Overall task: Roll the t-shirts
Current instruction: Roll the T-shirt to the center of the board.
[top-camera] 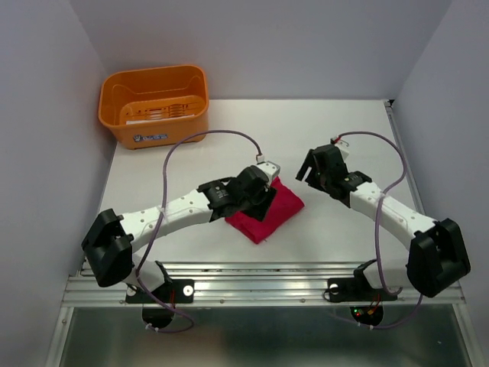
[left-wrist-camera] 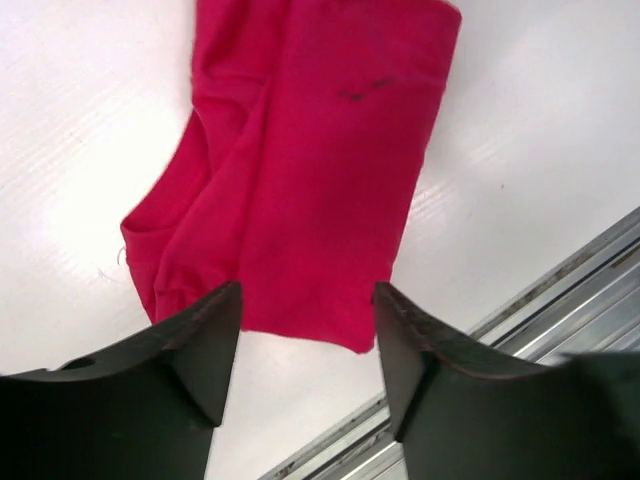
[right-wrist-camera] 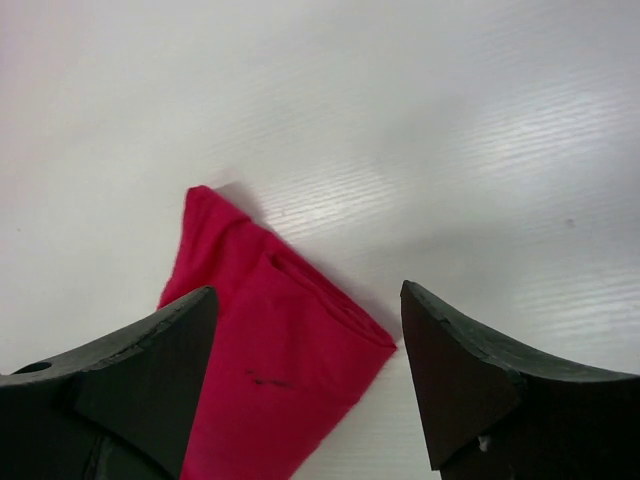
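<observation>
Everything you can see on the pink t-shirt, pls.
The plain crimson-pink soft fabric t-shirt lies folded into a compact, layered oblong bundle. It sits flat and diagonal on the white table, near the front rail. One small dark mark shows on top. The open left fingers hang over it without gripping; only the table visibly touches it.

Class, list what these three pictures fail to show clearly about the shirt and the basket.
- Top view: the left arm covers the t-shirt's left part.
- Left wrist view: the t-shirt's far end is cut off by the upper edge.
- Right wrist view: its near end runs off the bottom edge.
- Top view: the inside of the basket is too small to make out.
</observation>
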Robot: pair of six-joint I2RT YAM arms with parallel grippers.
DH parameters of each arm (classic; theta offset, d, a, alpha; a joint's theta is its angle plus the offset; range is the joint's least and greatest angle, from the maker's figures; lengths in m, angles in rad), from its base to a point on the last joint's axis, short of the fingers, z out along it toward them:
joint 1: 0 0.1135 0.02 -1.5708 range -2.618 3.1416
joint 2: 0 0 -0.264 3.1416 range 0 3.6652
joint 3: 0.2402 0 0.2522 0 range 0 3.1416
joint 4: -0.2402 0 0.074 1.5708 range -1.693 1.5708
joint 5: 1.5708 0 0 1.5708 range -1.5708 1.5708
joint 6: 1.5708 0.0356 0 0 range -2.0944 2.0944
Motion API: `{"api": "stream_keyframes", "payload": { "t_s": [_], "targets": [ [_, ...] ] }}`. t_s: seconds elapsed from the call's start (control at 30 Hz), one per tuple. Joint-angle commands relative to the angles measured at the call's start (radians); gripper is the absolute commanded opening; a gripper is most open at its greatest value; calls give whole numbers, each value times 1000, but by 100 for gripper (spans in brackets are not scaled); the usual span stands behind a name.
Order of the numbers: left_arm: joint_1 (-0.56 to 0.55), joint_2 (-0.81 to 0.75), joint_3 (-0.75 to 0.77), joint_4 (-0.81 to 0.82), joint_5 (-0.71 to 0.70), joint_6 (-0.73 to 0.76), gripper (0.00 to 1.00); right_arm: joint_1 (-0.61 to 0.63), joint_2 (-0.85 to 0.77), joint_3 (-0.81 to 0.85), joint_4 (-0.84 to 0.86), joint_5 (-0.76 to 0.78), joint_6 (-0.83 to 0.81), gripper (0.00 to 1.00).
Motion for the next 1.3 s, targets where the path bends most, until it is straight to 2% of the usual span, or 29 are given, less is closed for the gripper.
{"api": "stream_keyframes", "payload": {
  "t_s": [0.0,0.13,0.37,0.57,0.97,1.1,1.2,1.23,1.27],
  "targets": [
    [-104,2,11,-84,-210,49,69,-40,-96,-82,-58,10,16,80],
    [-233,57,17,-101,-304,42,69,-73,-187,-125,-99,7,27,85],
    [-334,195,17,-93,-377,32,72,-103,-259,-164,-139,-21,28,88],
    [-348,292,22,-76,-463,30,72,-103,-282,-173,-161,-28,31,88],
    [-359,369,33,-70,-503,42,70,-103,-284,-171,-165,-50,27,89],
    [-361,386,30,-59,-496,45,62,-103,-284,-200,-150,-108,36,89],
    [-362,406,27,-52,-497,49,46,-103,-290,-251,-129,-149,63,89],
    [-361,415,28,-52,-496,52,33,-103,-302,-268,-103,-168,73,89],
    [-361,418,37,-53,-488,53,27,-103,-308,-285,-86,-186,97,89]
  ]
}}
